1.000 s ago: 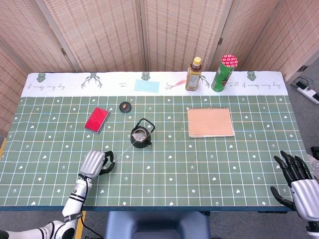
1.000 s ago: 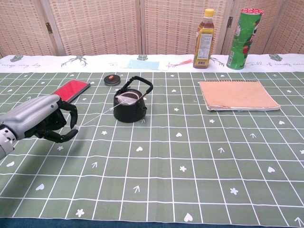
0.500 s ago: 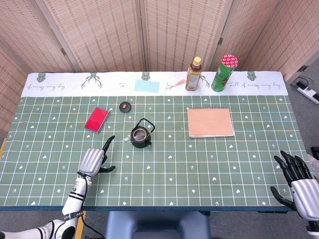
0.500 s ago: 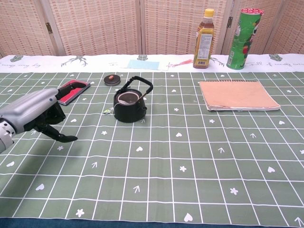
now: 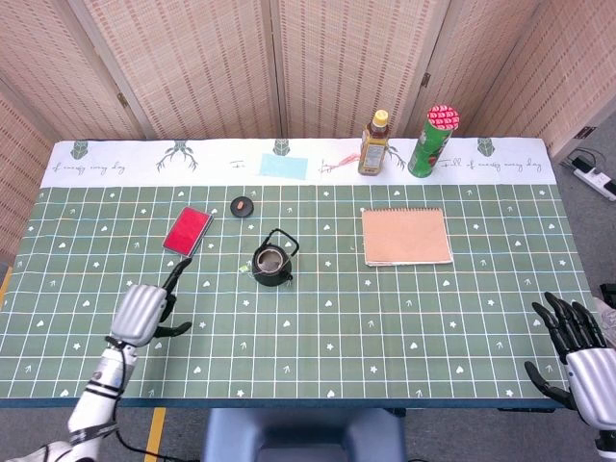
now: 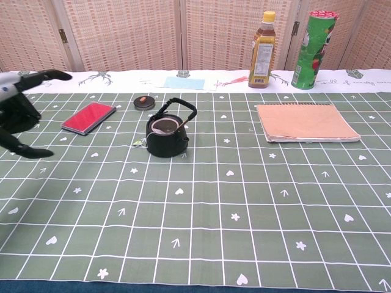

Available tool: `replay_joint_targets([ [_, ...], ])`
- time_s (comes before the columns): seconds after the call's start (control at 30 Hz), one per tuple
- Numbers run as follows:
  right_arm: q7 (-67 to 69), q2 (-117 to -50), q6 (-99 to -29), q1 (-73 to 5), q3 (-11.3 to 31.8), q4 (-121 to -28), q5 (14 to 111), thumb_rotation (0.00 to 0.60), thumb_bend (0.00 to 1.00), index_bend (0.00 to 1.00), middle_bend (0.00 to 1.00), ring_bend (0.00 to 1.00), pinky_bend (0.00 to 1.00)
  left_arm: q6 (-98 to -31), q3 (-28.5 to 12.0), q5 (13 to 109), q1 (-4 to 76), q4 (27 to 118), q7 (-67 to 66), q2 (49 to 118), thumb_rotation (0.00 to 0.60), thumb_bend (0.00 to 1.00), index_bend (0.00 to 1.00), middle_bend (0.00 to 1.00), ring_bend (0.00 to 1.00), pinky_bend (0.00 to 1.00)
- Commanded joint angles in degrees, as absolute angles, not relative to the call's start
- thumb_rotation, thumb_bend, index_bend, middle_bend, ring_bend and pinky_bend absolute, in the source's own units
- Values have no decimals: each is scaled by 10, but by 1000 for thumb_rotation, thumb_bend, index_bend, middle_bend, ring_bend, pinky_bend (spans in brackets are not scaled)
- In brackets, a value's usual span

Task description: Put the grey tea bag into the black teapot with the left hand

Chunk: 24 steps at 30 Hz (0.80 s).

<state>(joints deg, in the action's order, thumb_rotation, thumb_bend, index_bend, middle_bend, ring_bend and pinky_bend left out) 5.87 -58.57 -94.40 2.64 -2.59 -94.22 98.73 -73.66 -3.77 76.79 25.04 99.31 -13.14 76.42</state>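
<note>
Looks like you're basically done here. The grey tea bag [image 6: 164, 126] is sitting down inside the black teapot [image 6: 166, 137]; in the chest view you can see a pale shape in the mouth of the pot, under the raised handle. Its string comes over the rim, and the little tag [image 6: 138, 144] lies on the cloth just beside the pot at about 8 o'clock from it. In the head view that tag is only a tiny pale speck.

Your left hand [image 5: 138, 311] is well apart from the pot, out at roughly 8 o'clock from it near the front-left of the table [image 5: 385, 327]. Fingers are spread and it's holding nothing, with one finger pointing up toward the red book [image 5: 188, 231]. Your right hand [image 5: 585, 361] hangs off the table's right front corner, fingers apart too, nothing in it.

So what's left? Not much, I'd say. Maybe park the left arm. The small black lid [image 5: 241, 205] lies at about 11 o'clock from the pot, but the task doesn't ask for it, so I'd leave it.
</note>
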Motion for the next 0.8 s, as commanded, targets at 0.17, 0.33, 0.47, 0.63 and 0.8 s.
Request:
replay_joint_targets([
  [0.17,37,-593,-934,23,-18,-948,972,600,353,0,0,0,0,-860,58,845,116,1133,-166,561,600,123,88,228,152,150],
  [0.33,21,-598,-926,20,-13,-952,960,600,353,0,0,0,0,-977,64,894,37,1038,-182,614,600,122,122,216,106,87],
  [0.47,14,-601,-917,17,-12,-954,955,600,353,0,0,0,0,-1012,48,889,9,974,-171,662,600,121,122,189,77,63],
  [0.63,13,-601,-902,10,-9,-955,946,600,352,0,0,0,0,-1008,46,909,5,962,-150,664,600,121,101,166,64,63],
  [0.8,10,-602,-897,6,-10,-956,950,600,352,0,0,0,0,-984,44,904,4,965,-139,663,600,121,95,166,64,64],
])
